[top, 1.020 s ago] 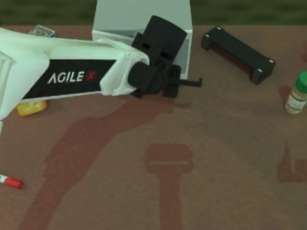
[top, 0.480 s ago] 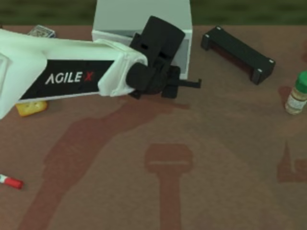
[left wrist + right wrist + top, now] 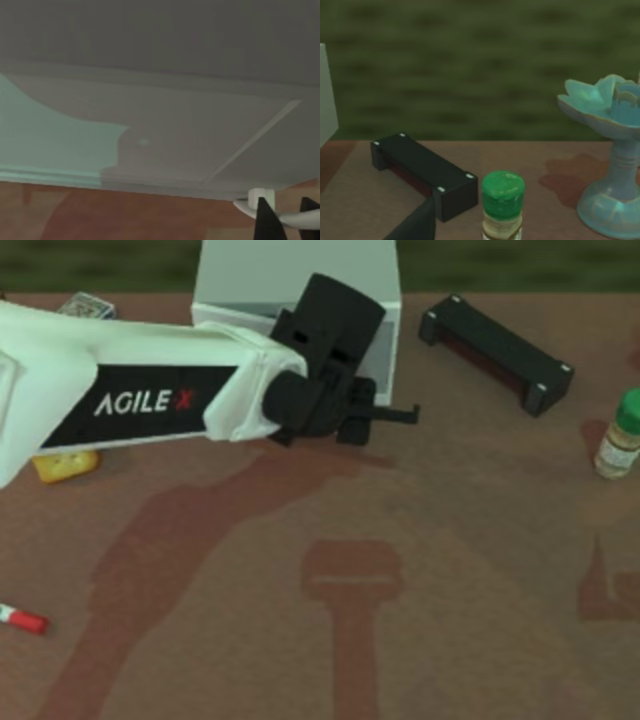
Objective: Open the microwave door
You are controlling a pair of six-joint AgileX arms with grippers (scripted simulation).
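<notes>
Left end effector (image 3: 395,414) sits right at the front of the microwave (image 3: 300,275), at our tabletop's (image 3: 450,570) far edge; fingers ahead, but we cannot tell if they grip the pale handle. Microwave door (image 3: 165,125) fills the wrist view, long axis across the front. Left arm nearer; right parked off-frame. Open brown tabletop in front gives swing room.

"AGILE X" on left arm (image 3: 150,390) casing.
</notes>
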